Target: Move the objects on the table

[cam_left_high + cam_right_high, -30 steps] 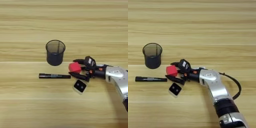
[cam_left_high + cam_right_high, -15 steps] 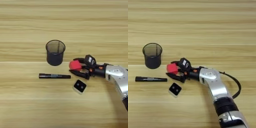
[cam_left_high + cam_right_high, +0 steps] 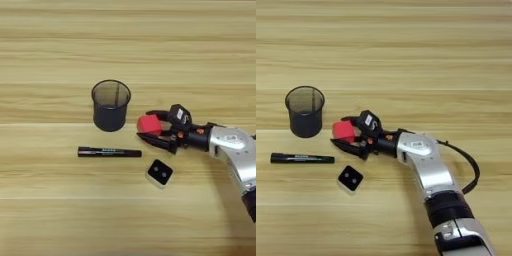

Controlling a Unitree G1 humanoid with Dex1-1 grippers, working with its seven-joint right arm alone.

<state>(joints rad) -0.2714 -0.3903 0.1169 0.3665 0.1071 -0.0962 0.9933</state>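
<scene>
My gripper (image 3: 148, 127) reaches in from the right with its two black fingers spread either side of the red cube (image 3: 149, 124), one finger past its far side and one along its near side. They bracket the cube closely, but I cannot tell whether the pads actually press on it or whether it is lifted off the table (image 3: 60, 210). I judge the cube small, light and rigid, with flat faces that suit a squeeze across two opposite sides; its smooth surface might slip if I catch only a corner. It has no long axis to speak of.

Just in front of the gripper, toward me, lies the white cube (image 3: 159, 173) with its black two-dotted face turned upward, sitting a little skewed to the wood grain. It looks equally light and stiff, best pinched across its white sides.

Left of that lies the black marker (image 3: 109, 152), flat on the table, its long axis running left to right along the grain. It would roll easily, so I would take it across the barrel near its middle.

Beyond the marker, just left of the red cube, stands a black mesh cup (image 3: 110, 105), upright, mouth open, apparently empty.
</scene>
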